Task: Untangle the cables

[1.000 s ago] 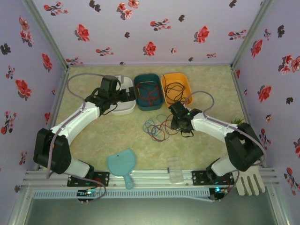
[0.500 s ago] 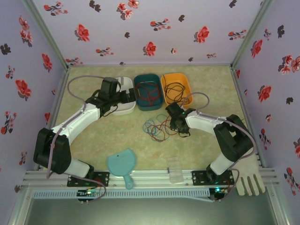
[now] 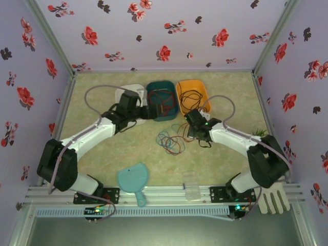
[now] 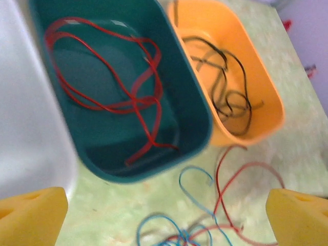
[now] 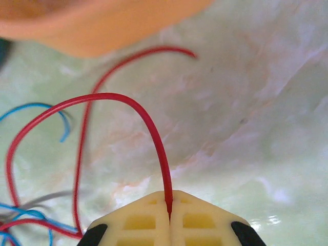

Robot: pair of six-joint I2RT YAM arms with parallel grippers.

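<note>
1. From above, three tubs stand in a row at the far side of the desk: a white tub, a teal tub and an orange tub. The loose cables lie in a tangle on the desk just in front of the teal and orange tubs. The left hand hangs at the teal tub's near left corner. The right hand sits at the tangle's right edge, close to the orange tub. A teal paddle and a clear box lie near the front edge, well apart from the tangle.

2. At the left wrist, the left hand is spread wide, and its yellow pads hold nothing. Beyond them a red strand coils inside the teal tub. A black strand lies in the orange tub. Blue and red cables lie on the desk between the pads.

3. At the right wrist, the right hand is pressed together, pinching a red cable that arches up over the desk. A blue cable curls to the left. The orange tub is close ahead.
</note>
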